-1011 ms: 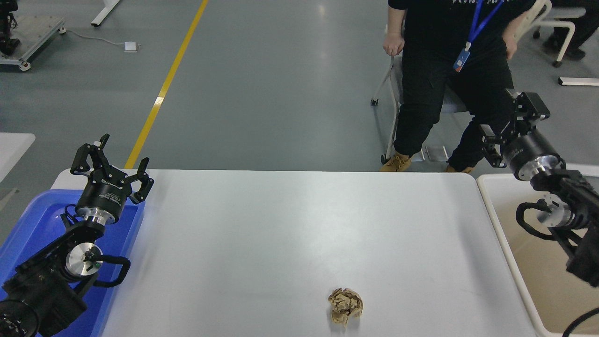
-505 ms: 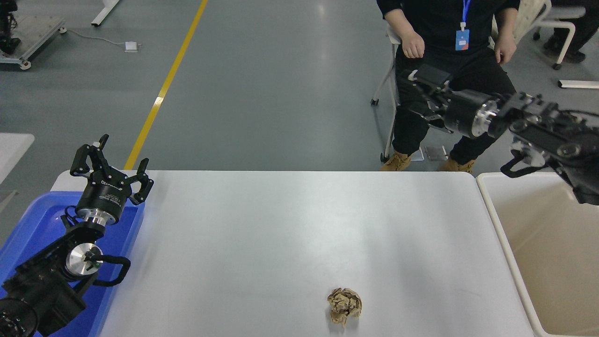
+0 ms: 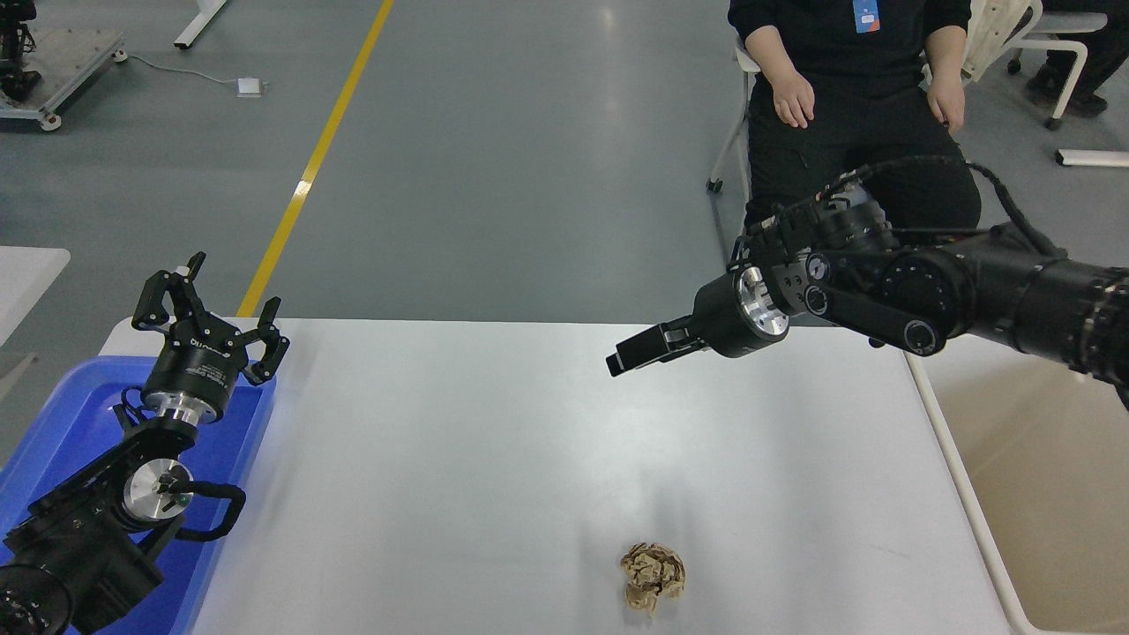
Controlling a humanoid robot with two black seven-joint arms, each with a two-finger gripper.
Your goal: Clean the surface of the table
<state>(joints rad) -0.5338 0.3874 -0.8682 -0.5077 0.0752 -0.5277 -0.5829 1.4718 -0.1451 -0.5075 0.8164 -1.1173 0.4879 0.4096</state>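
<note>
Since the earlier frame, the right arm has been swung from above the beige bin in over the table surface (image 3: 494, 459), and the seated person (image 3: 860, 106) beyond the table's far edge has been shifted so that both hands rest on the lap. The right gripper (image 3: 628, 355) is held above the far half of the table, pointed leftward; its fingers are seen end-on as one dark block, so whether they are spread or pressed together cannot be told. A crumpled ball of brown paper (image 3: 653, 578), wrinkled and irregular, is lying near the table's near edge, well apart from that gripper, with nothing between them. The table surface, smooth, matte white and rounded at its corners, fills the middle of the view. Against its left edge a glossy blue plastic tray (image 3: 53, 423) is set, and over it the left arm is parked, the left gripper (image 3: 212, 309) spread and empty. Along the table's right edge the beige bin (image 3: 1041, 494) is placed, rectangular and pale-rimmed.
</note>
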